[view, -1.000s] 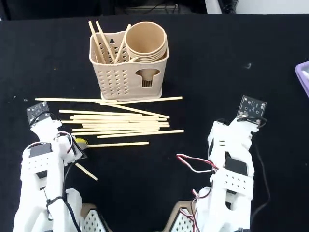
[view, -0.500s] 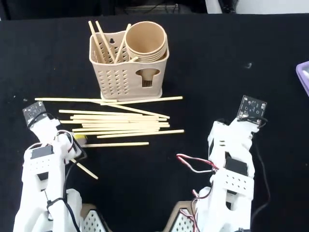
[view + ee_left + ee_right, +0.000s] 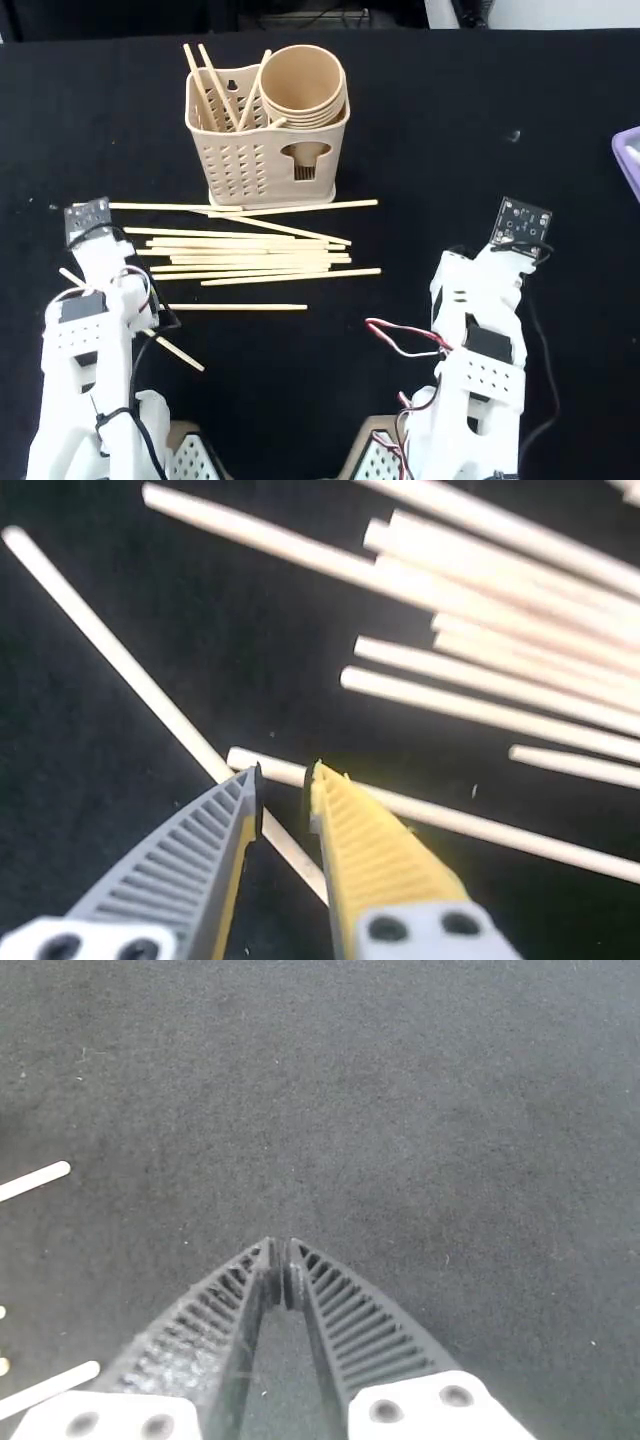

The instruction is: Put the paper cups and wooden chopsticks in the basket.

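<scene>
A beige basket [image 3: 265, 165] stands at the back centre, with stacked paper cups [image 3: 302, 80] in one compartment and three chopsticks upright in the other. Several wooden chopsticks [image 3: 250, 258] lie in a loose pile in front of it, and one lies apart [image 3: 240, 306]. My left arm [image 3: 95, 300] is at the pile's left end. Its gripper [image 3: 282, 785] is part open above a slanted chopstick [image 3: 110, 630] [image 3: 182, 356], which juts out on both sides of the arm. My right gripper [image 3: 279, 1262] is shut on nothing, over bare black table on the right.
The table is covered with a black cloth. A purple object [image 3: 628, 155] pokes in at the right edge. A red and white cable [image 3: 400, 340] loops out beside the right arm [image 3: 485, 320]. Open table lies between the arms and right of the basket.
The left wrist has turned a little. The slanted chopstick's far end now sticks out on the arm's left. The right arm has not moved.
</scene>
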`<state>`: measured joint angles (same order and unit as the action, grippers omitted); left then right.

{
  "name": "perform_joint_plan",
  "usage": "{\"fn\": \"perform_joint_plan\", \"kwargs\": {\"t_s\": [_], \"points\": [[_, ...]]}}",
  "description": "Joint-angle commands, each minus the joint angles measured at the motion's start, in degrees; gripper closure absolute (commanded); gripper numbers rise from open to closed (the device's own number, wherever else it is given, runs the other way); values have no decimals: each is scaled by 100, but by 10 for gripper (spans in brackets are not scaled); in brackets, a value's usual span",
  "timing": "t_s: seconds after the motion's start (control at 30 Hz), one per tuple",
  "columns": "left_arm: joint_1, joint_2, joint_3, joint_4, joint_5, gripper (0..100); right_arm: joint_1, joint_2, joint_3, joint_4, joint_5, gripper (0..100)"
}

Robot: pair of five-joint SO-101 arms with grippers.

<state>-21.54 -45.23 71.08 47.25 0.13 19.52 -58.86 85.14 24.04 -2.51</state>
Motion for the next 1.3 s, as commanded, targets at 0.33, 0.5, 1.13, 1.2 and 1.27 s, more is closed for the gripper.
{"fn": "perform_joint_plan", "kwargs": {"t_s": [0.33,0.5,1.13,1.2,1.27], "points": [[303,-88,-593,1301,-1776,722,-26,-180,-57,-132,53,973],[268,-62,-532,1275,-3824,721,-26,-180,-57,-132,53,973],[180,-53,-426,1723,1020,717,-26,-180,-57,-132,53,973],[215,-53,-277,1477,1204,717,-26,-180,-57,-132,53,973],[215,-44,-101,1090,1336,717,-26,-180,-57,-132,62,973]]}}
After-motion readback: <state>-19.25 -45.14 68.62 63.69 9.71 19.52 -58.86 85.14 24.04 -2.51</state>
